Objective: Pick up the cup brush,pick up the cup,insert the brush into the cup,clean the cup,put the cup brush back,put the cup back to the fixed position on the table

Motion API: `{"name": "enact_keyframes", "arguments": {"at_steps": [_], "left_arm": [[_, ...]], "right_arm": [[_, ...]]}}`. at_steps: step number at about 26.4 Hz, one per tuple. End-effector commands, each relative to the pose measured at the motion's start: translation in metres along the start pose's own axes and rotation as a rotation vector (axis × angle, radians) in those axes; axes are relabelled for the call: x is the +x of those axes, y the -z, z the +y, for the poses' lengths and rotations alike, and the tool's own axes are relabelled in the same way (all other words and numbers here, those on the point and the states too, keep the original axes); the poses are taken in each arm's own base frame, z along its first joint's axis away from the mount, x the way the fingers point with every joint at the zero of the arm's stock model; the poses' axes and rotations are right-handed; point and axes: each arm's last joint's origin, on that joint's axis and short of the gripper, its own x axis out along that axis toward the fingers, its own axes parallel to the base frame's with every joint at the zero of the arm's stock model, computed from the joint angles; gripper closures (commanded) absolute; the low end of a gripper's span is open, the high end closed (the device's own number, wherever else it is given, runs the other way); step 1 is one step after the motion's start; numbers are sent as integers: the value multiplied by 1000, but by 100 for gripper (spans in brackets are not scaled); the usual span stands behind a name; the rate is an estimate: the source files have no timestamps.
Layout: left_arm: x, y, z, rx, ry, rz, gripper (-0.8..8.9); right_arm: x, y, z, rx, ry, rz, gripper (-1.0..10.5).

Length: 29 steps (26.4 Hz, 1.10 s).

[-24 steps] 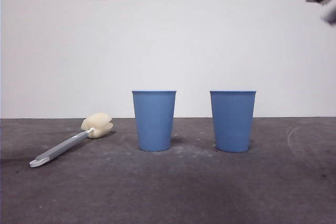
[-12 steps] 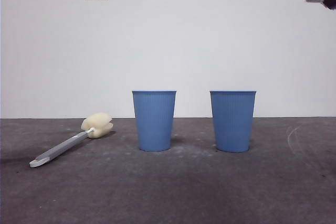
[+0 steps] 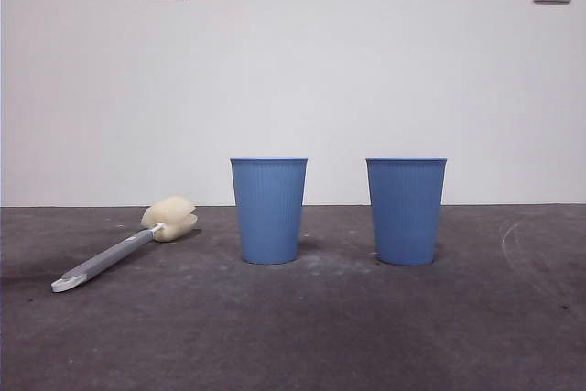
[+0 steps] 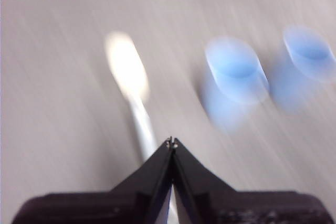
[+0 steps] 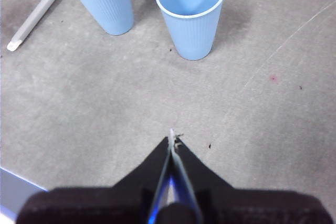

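The left hand has its two black jaws pressed together, holding nothing, above the long grey-handled cup brush with a cream-yellow sponge head; that wrist view is smeared with blur. Beyond its tips to one side stand two ribbed blue plastic tumblers, the nearer cup and the second tumbler, upright and apart. The right hand, jaws likewise together and empty, hangs over the rough dark grey bench, the tumblers ahead of it.

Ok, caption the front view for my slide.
Two upright blue cups stand apart on the dark table; the cup brush lies beside them, untouched.
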Motion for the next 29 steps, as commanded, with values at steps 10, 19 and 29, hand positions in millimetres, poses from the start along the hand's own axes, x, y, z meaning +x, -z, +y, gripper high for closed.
{"name": "enact_keyframes", "arguments": {"at_steps": [10,19,29], "left_arm": [[-23,-20,41,275,-280,-381,817],[-17,59,46,277,-378,-440,817],[11,143,46,198,-349,-347,817]], "right_arm": [[-1,-1,0,-5,0,-6,946],[-1,-1,0,-5,0,-6,946],[-1,-1,0,-6,0,-6,946]]}}
